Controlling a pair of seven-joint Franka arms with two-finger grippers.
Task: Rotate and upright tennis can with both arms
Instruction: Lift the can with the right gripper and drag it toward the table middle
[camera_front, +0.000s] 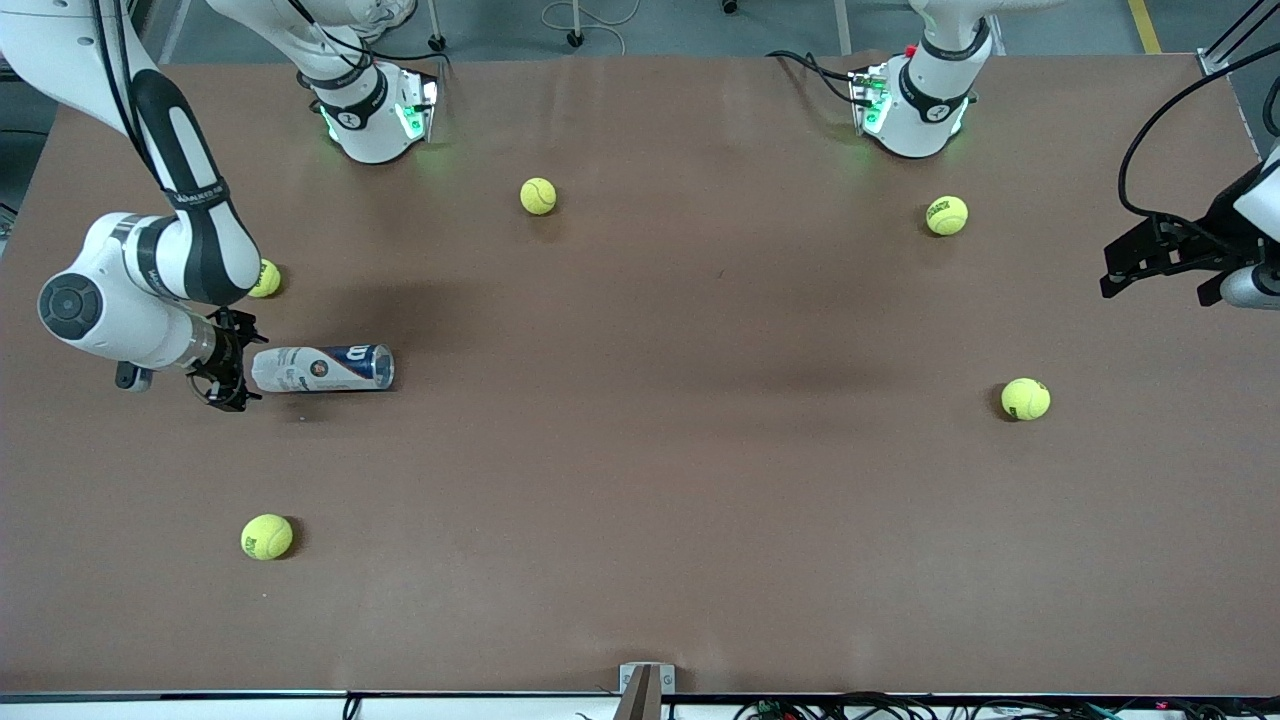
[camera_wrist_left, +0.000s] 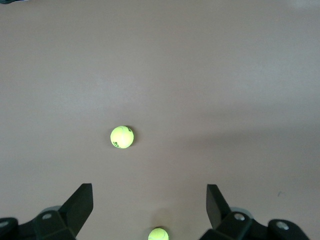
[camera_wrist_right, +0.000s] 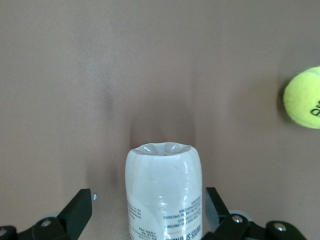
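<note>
The tennis can (camera_front: 322, 368) lies on its side on the brown table (camera_front: 640, 480) toward the right arm's end, its white end pointing at that end and its navy end at the table's middle. My right gripper (camera_front: 238, 368) is open, low at the can's white end, with one finger on each side of it. In the right wrist view the can (camera_wrist_right: 162, 195) sits between the fingers of the right gripper (camera_wrist_right: 149, 210), with a gap on one side. My left gripper (camera_front: 1150, 262) is open and empty, held high over the left arm's end; the left arm waits.
Several yellow-green tennis balls lie scattered: one (camera_front: 265, 278) beside the right arm's elbow, one (camera_front: 266, 537) nearer the front camera, others (camera_front: 538, 196), (camera_front: 946, 215), (camera_front: 1025, 398). The left wrist view shows two balls (camera_wrist_left: 122, 137), (camera_wrist_left: 158, 233) under the left gripper (camera_wrist_left: 150, 205).
</note>
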